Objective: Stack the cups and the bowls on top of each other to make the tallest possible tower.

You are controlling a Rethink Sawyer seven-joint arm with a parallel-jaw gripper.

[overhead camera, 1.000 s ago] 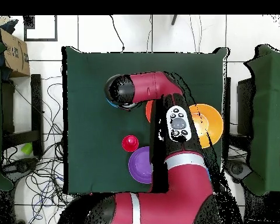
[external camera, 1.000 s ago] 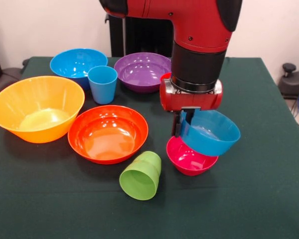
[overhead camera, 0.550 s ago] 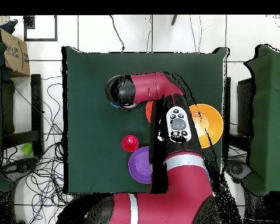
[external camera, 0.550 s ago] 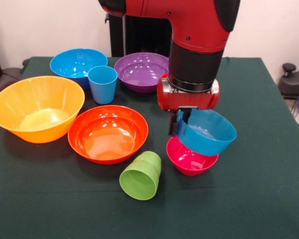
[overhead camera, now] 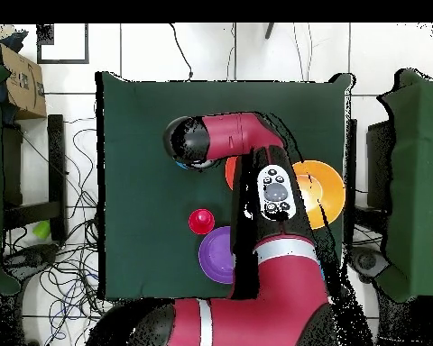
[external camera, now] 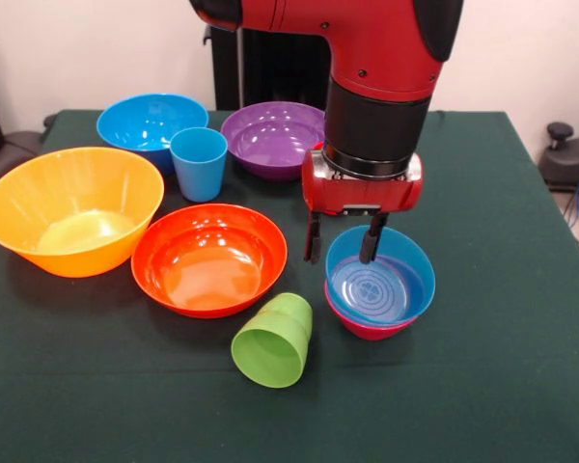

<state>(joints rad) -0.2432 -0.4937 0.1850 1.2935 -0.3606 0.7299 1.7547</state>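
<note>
My gripper hangs open over the small blue bowl, which sits nested in the small magenta bowl. One finger dips inside the blue bowl's rim; the other finger stands outside it on the left. A lime green cup lies on its side in front. The red-orange bowl, yellow-orange bowl, light blue cup, large blue bowl and purple bowl stand separately. In the overhead view the red cup stands beside the purple bowl; the arm hides the gripper.
A dark green cloth covers the table. A cardboard box and cables lie off the table's side in the overhead view. The arm's bulk covers much of the table's middle there.
The small blue bowl, held tilted above the magenta bowl before, now rests tilted inside it. The gripper has opened and let it go.
</note>
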